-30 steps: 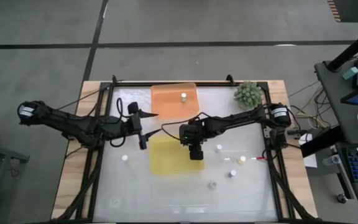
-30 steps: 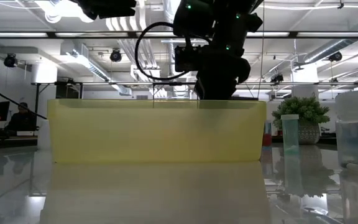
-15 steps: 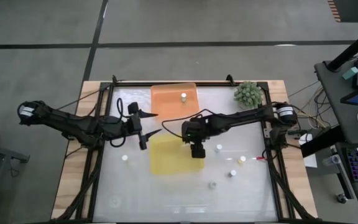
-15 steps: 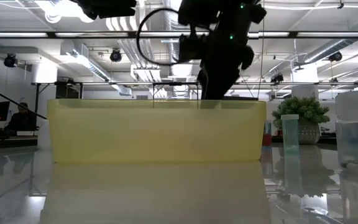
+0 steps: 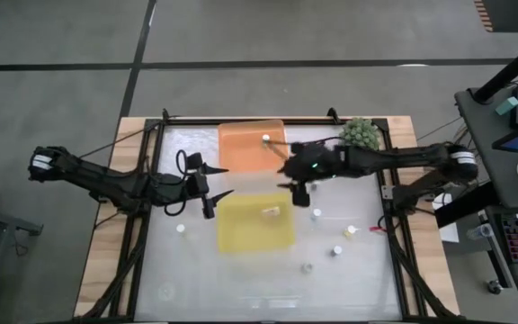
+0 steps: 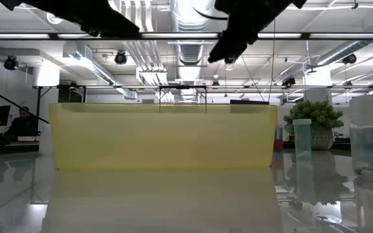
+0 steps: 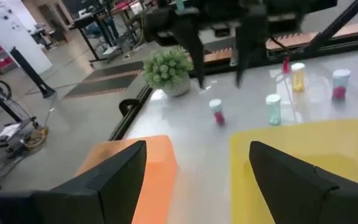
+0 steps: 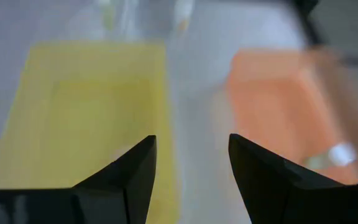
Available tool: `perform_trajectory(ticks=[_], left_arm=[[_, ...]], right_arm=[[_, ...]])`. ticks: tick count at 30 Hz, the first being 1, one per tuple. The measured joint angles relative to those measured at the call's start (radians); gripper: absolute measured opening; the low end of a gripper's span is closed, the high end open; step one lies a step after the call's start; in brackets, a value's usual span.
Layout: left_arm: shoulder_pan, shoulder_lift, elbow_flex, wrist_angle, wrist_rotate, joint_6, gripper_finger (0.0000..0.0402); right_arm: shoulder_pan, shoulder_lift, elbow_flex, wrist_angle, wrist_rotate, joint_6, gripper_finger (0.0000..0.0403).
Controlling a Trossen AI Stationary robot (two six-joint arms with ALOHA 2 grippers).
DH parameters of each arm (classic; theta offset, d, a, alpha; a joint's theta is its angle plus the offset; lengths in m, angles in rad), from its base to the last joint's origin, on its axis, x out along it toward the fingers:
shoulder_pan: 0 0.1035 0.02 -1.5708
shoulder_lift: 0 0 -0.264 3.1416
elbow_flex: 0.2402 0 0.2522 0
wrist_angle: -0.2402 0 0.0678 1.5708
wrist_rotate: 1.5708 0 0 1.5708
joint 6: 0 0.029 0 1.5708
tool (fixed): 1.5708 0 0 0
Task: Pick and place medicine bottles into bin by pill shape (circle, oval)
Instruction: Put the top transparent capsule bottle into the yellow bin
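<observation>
Bottle [image 5: 269, 211] in yellow bin [image 5: 250, 236], below right end effector [image 5: 297, 179].

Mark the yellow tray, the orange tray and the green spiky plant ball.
yellow tray [image 5: 241, 236]: high view, bare floor of the tray.
orange tray [image 5: 241, 148]: high view, bare floor.
green spiky plant ball [image 5: 361, 131]: high view, top of the ball.

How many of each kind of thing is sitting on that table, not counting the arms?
Bottles: 7 (1 in the orange tray, 1 in the yellow tray, 5 on the table)
Trays: 2
Plant: 1
Total: 10
</observation>
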Motion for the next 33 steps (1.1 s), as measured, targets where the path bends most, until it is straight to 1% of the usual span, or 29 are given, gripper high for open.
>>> perform_trajectory(ticks=[3, 5, 11, 14, 17, 20, 22, 26, 30, 33], left_arm=[[0.001, 0.0, -0.004, -0.008, -0.003, 0.037, 0.027], [0.002, -0.002, -0.003, -0.005, -0.007, 0.085, 0.027], [0.003, -0.019, -0.001, 0.012, -0.008, 0.104, 0.027], [0.007, -0.015, -0.003, 0.087, -0.008, 0.117, 0.027], [0.014, -0.005, -0.003, 0.255, -0.007, 0.21, 0.027], [0.015, 0.007, -0.003, 0.455, -0.007, 0.359, 0.027], [0.015, 0.018, -0.003, 0.527, -0.007, 0.417, 0.027], [0.016, 0.036, -0.003, 0.556, -0.007, 0.406, 0.027], [0.015, 0.053, -0.003, 0.55, -0.007, 0.313, 0.027], [0.015, 0.063, -0.003, 0.538, -0.007, 0.25, 0.027]], right_arm=[[-0.043, -0.074, -0.094, 0.172, 0.001, -0.028, 0.0189], [-0.067, -0.116, -0.148, 0.248, 0.002, -0.033, 0.0186], [-0.106, -0.199, -0.254, 0.301, 0.0, -0.03, 0.0176], [-0.135, -0.225, -0.276, 0.309, 0.001, -0.032, 0.0171], [-0.158, -0.253, -0.276, 0.257, 0.001, -0.021, 0.0168], [-0.168, -0.284, -0.264, 0.164, 0.002, 0.005, 0.0168], [-0.168, -0.303, -0.256, 0.097, 0.001, 0.046, 0.0168], [-0.166, -0.329, -0.231, -0.047, -0.001, 0.145, 0.0166], [-0.145, -0.336, -0.223, -0.16, -0.001, 0.204, 0.0166], [-0.117, -0.333, -0.242, -0.176, -0.002, 0.233, 0.0166]])
